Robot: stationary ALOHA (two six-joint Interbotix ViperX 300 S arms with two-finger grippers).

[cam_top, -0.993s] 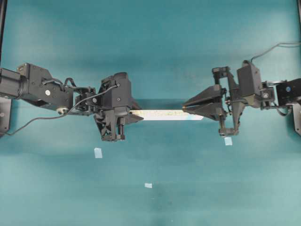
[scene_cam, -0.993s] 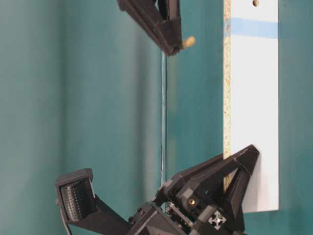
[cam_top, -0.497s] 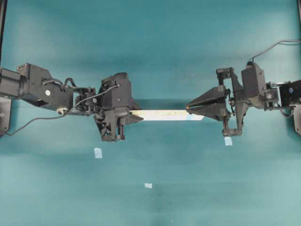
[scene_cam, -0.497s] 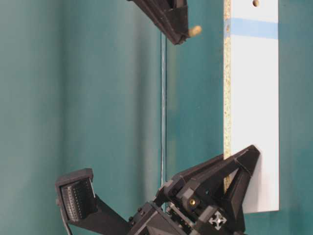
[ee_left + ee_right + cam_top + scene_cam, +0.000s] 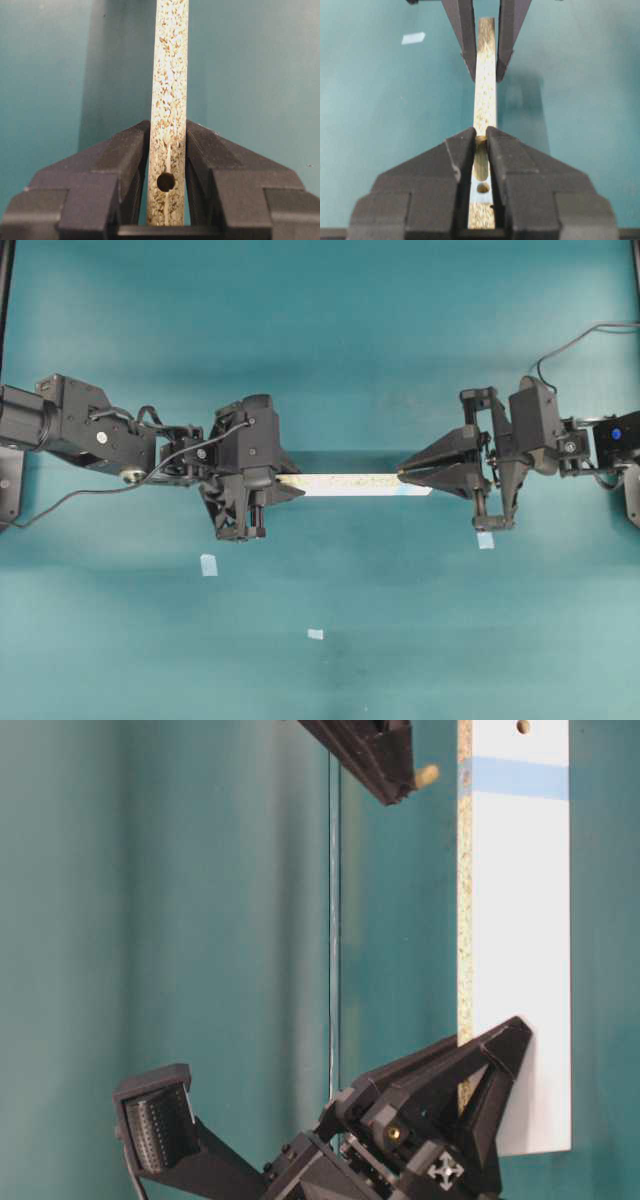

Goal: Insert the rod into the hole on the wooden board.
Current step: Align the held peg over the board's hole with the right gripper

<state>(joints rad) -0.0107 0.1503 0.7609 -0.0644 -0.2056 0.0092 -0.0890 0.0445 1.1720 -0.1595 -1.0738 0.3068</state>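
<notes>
Now the wooden board (image 5: 352, 484) stands on its edge above the desk (image 5: 330, 350), with open room all around.
Left pincer (image 5: 167, 150) squeezes its plain end. Right pincer (image 5: 481, 141) pinches the rod (image 5: 426, 775), tip poking out, above the hole (image 5: 483, 188), not in it.

A teal tabletop (image 5: 330, 350) fills the scene, dotted with small pale-blue tape squares (image 5: 208, 564).
</notes>
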